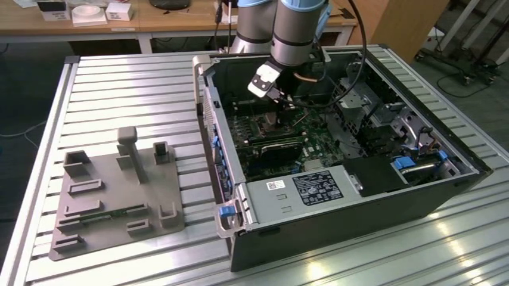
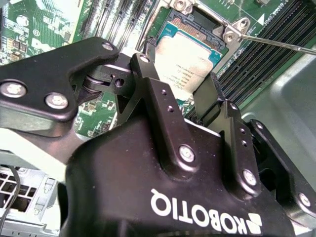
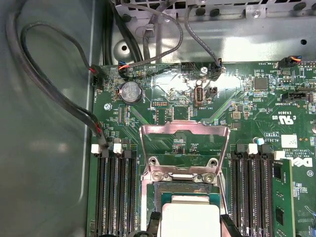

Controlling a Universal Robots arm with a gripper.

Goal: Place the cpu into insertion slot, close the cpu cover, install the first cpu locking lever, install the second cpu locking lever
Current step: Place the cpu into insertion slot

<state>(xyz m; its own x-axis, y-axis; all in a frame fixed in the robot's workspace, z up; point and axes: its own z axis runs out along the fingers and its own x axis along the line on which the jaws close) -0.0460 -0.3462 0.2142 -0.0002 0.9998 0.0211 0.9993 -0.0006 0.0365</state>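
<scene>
Over the green motherboard [image 3: 163,98], the cpu [image 3: 190,216] with its silvery-grey top sits between my two black fingers [image 3: 228,224]. My gripper [image 3: 191,228] looks shut on its two sides. It hovers right over the insertion slot [image 3: 183,190], whose dark bed peeks out past the chip. The cpu cover [image 3: 185,129] is swung fully open and stands tilted up from its hinge. The second wrist view shows the gripper [image 2: 175,81], the cpu [image 2: 185,61], the slot [image 2: 190,22] and a thin lever rod [image 2: 276,43]. In the exterior view my gripper [image 1: 275,104] reaches down into the open computer case.
Black memory slots [image 3: 114,192] flank the socket on both sides, one holding a green module [image 3: 282,197]. Grey cables [image 3: 49,98] loop along the case wall. A grey power supply box [image 1: 306,187] fills the case's near end. A grey fixture plate [image 1: 119,196] lies on the table.
</scene>
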